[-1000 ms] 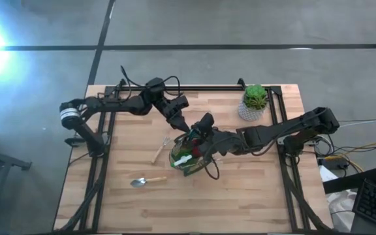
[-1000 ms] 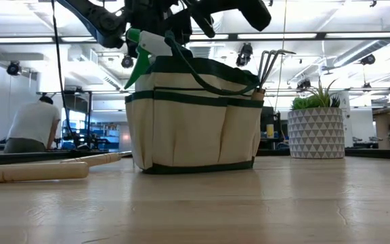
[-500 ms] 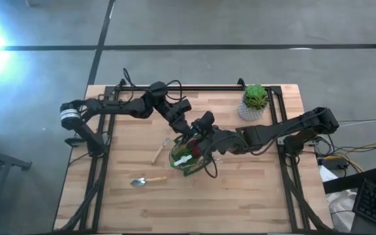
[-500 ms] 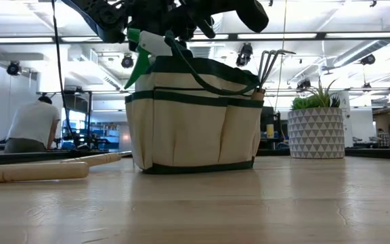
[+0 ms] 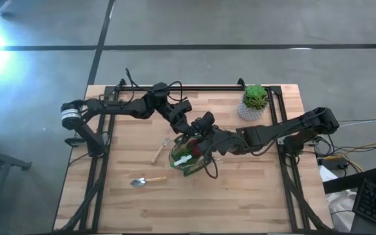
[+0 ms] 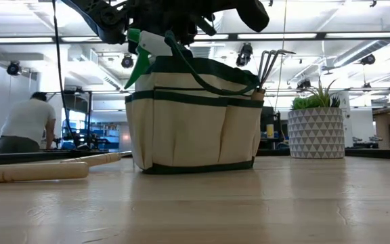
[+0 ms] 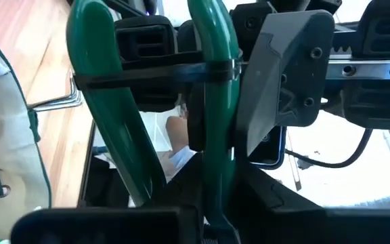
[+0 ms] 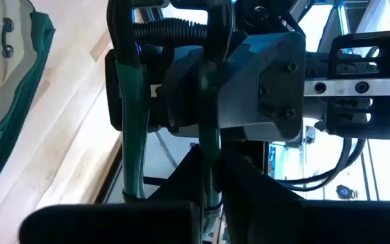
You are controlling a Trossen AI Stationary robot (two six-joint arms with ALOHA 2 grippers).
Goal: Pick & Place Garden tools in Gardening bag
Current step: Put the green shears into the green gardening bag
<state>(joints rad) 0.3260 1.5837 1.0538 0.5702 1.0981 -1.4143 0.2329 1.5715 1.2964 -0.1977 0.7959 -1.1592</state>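
Observation:
The gardening bag (image 5: pixel 189 156) (image 6: pixel 195 122) stands upright on its base at mid-table, its dark green handles slack. A green-and-white piece (image 6: pixel 141 47) and a red piece (image 5: pixel 191 140) stick out of its mouth, and metal tines (image 6: pixel 271 62) rise from its side. My left gripper (image 5: pixel 188 126) (image 7: pixel 208 224) and my right gripper (image 5: pixel 201 130) (image 8: pixel 208 217) face each other just above the mouth, both on the same green-handled tool. A wooden-handled fork (image 5: pixel 160 151) and a metal trowel (image 5: pixel 147 180) lie flat on the table left of the bag. My left gripper closes on the green-handled tool with its two fingers, coming in level from the table's far left. The tool's green handles run out of the fingers, above the bag. The bag's base stays on the table. My right gripper pinches the same green-handled tool between its fingers, coming from the table's right and slanting slightly down. The tool is held above the bag's mouth, and the bag rests on the table.
A green plant in a white patterned pot (image 5: pixel 253 103) (image 6: pixel 315 132) stands at the far right. Black rails (image 5: pixel 194 87) run along the table's far and side edges. Bare wood lies toward the near edge. A person (image 6: pixel 26 125) shows in the room behind.
My left gripper has edged toward my right gripper over the bag's mouth and has closed on the green-handled tool that the right gripper holds. The bag has stayed where it stood, and the right gripper has kept its hold.

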